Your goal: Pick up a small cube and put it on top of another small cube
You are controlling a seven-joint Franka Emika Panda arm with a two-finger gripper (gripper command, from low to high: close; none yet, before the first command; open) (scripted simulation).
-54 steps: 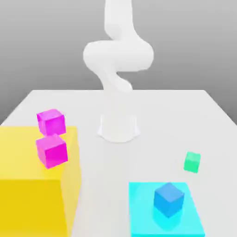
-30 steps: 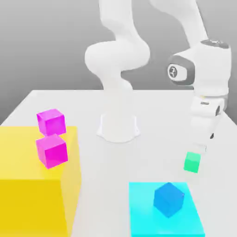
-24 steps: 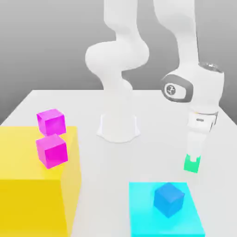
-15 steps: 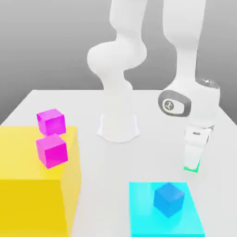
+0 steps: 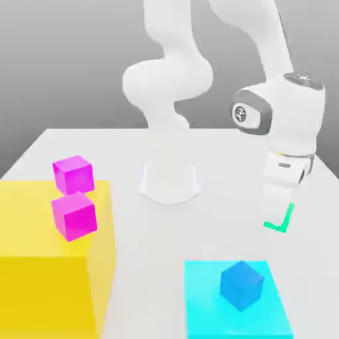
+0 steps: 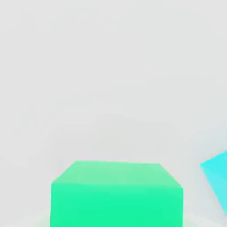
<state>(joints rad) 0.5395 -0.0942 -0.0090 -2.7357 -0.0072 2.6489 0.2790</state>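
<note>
Okay, so the hand (image 5: 278,210) has its grip closed on the green cube (image 5: 285,227), just above the bench (image 5: 218,228). I'd lift it straight up, nice and steady, then clear the blue cube (image 5: 242,285) before swinging over.

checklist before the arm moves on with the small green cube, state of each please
- Hand shut on the green cube: ok
- Green cube raised off the table: cannot tell
- Blue cube sitting on the cyan slab: ok
- Green cube over another cube, ready to lower: not ok, it is beyond the slab toward the exterior view's right
- Magenta cubes away from the hand: ok, at the exterior view's left
</note>
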